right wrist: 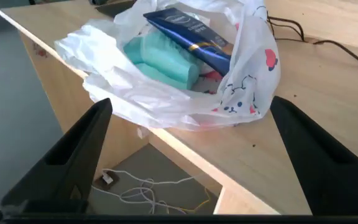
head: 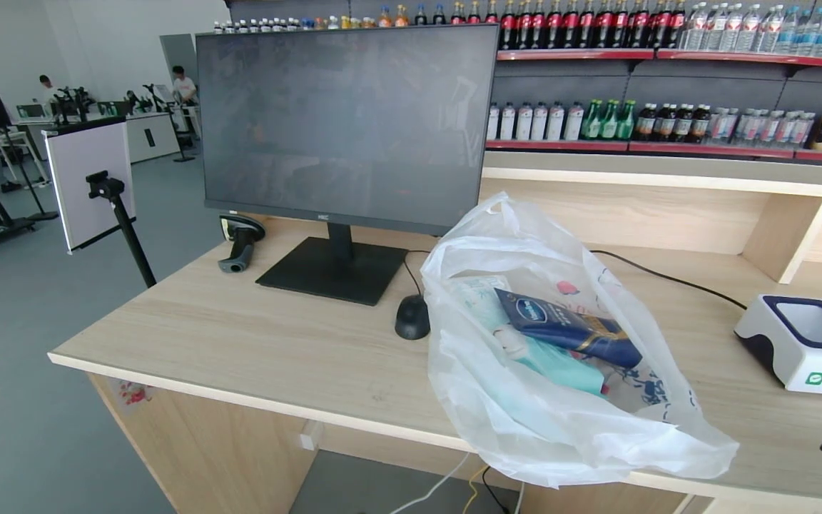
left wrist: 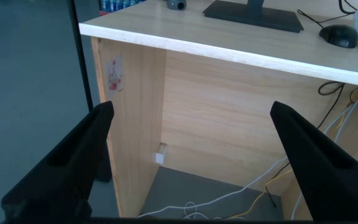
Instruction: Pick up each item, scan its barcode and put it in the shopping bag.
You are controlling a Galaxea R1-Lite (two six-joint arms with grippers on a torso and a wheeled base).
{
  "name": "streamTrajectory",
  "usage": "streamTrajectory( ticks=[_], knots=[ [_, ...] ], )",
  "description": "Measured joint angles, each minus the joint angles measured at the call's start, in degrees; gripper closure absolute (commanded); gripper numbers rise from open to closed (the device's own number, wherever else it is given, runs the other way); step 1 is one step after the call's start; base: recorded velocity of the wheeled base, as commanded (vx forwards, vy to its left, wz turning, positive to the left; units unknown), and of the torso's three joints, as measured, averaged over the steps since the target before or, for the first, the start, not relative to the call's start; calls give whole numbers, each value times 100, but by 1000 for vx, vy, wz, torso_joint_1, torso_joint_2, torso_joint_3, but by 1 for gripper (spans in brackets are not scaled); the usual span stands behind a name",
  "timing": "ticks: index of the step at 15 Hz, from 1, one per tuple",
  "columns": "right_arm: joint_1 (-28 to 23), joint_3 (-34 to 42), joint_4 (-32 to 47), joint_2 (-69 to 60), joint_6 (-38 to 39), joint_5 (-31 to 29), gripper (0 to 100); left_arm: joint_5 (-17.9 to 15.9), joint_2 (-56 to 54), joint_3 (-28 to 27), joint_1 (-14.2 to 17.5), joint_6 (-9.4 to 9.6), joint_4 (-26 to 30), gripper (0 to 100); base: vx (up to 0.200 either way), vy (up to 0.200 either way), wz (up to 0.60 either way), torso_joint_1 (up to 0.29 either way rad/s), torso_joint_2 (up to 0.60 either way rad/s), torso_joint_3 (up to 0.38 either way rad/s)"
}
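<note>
Wooden counter [head: 240,335]: shopping bag [head: 525,421] lies at its front edge, slightly overhanging, blue packet [head: 568,325] and teal items [head: 561,368] inside. My left gripper [left wrist: 191,107] and right gripper [right wrist: 191,102] hang spread, holding nothing. Any approach should, I judge, avoid snagging that overhang.

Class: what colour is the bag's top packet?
Dark blue flat packet, gold trim; right wrist view.

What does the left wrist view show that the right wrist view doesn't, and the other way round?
Left wrist view: the mouse. Right wrist view: the shopping bag holding a blue packet and a green item. Both: the counter's edge, cables beneath it, and an open hand, the left hand and right hand respectively.
</note>
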Motion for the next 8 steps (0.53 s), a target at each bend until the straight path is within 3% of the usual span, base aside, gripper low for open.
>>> streamTrajectory(
  ticks=[3, 4, 6, 8],
  knots=[
    [-168, -7, 2415, -2039, -90, 7, 0, 0, 0, 0, -2, 2, 1, 0, 0, 0, 0, 0, 0, 0],
    [-436, -7, 2809, -2428, -46, 5, 0, 0, 0, 0, -2, 2, 0, 0, 0, 0, 0, 0, 0, 0],
    [-1087, -7, 2972, -2912, 85, -37, 0, 0, 0, 0, -5, 0, 1, 0, 0, 0, 0, 0, 0, 0],
    [-1285, -5, 3021, -2998, 105, -57, 0, 0, 0, 0, -5, 0, 0, 0, 0, 0, 0, 0, 0, 0]
  ],
)
